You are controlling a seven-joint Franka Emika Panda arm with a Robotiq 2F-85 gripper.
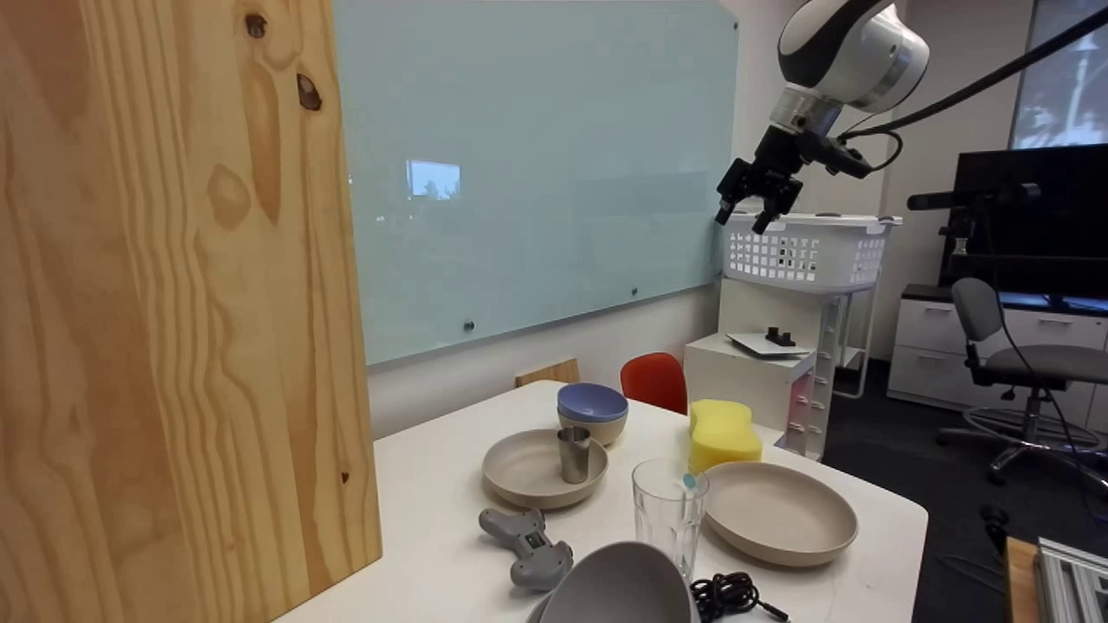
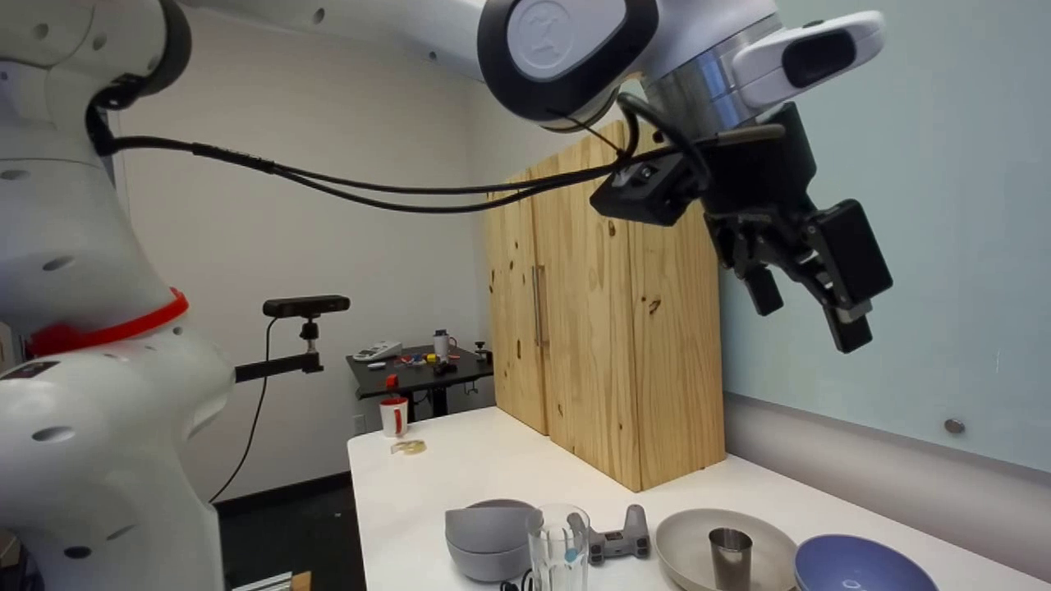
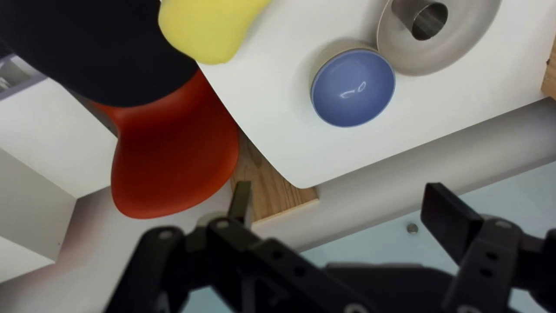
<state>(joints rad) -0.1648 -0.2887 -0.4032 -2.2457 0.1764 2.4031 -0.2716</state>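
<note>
Wrist view shows the gripper (image 3: 339, 203) with its blocky black fingers (image 3: 449, 213) spread wide, clasping only air, well apart from everything on the white table (image 3: 278, 100). Near the table's corner sits a round bowl (image 3: 354, 89), glossy blue inside, with beige showing beneath its rim; just beside it lies a shallow matte beige plate (image 3: 469, 26), in which a tapered steel cup (image 3: 420, 18) stands upright. Past the edge, an orange-red chair (image 3: 173, 165) curves in a smooth moulded shell. In an exterior view, a waisted yellow sponge (image 1: 725, 428) sits just beside a second beige plate (image 1: 779, 515), near a clear glass (image 1: 662, 515) with a faceted lower body and a coiled black cable (image 1: 729, 594). A grey game controller (image 1: 530, 545) lies close by. Stacked grey bowls (image 2: 491, 533), the upper one tilted, stand near it, and a wooden cabinet (image 2: 595, 328) shows wavy grain and dark knots. On the arm (image 2: 90, 271), a round joint cover (image 2: 558, 49) bears a pale line emblem (image 2: 543, 29), while a dark label (image 2: 29, 371) lower down and a panel (image 1: 536, 540) on the controller are too small to read.
</note>
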